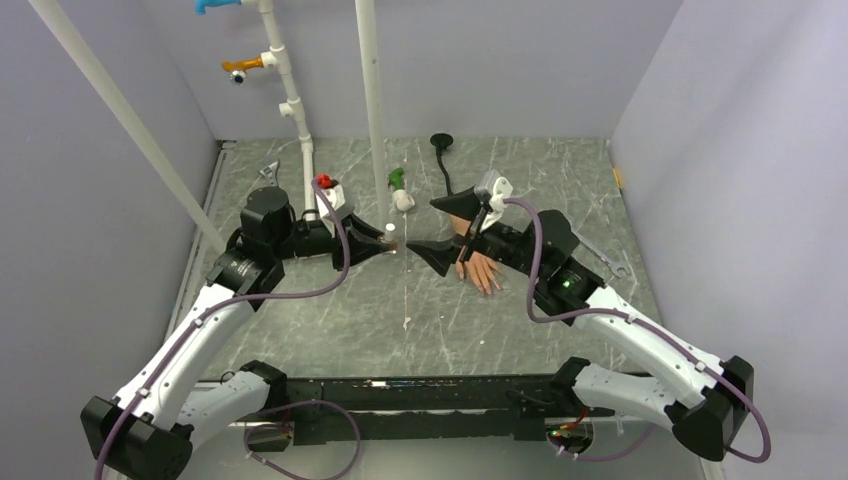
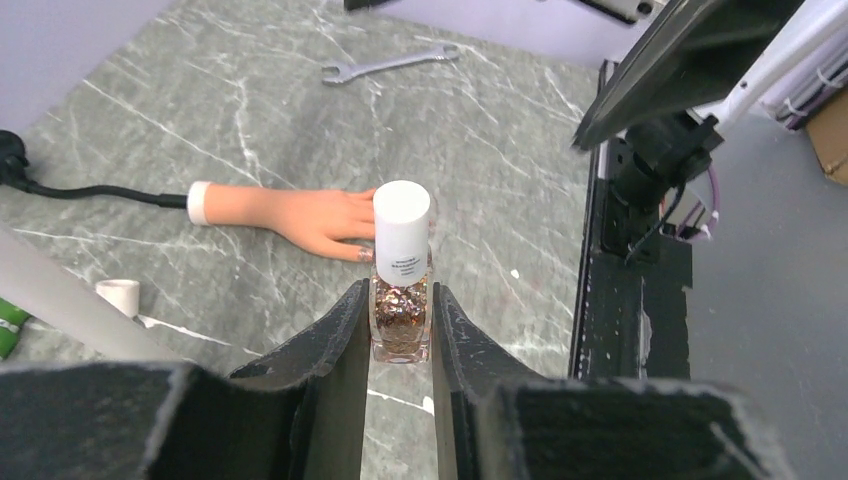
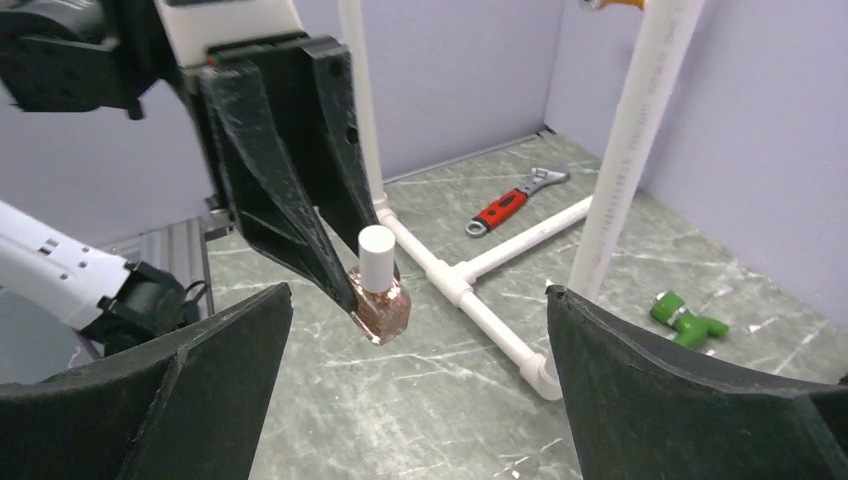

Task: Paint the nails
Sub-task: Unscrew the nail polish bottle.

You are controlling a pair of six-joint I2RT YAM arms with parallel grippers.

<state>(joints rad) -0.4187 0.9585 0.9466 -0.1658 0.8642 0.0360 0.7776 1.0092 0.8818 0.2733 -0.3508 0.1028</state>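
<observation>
- Top view: the arm bases (image 1: 135, 440) sit nearest. Beyond them the left gripper (image 1: 388, 243) and right gripper (image 1: 420, 226) meet, beside the mannequin hand (image 1: 478, 268) lying flat, the nails (image 1: 490, 287) unpainted.
- Left wrist: the jaws clench the glitter polish bottle (image 2: 400, 315) upright, likely steadying it for uncapping.
- Right wrist: the jaws are spread wide and empty, facing the white cap (image 3: 377, 250).

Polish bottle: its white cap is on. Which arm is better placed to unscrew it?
The right, probably. The right pincer stands wide open facing the white cap, free to grip it. The left pincer is shut on the polish bottle, so it is busy holding it.
</observation>
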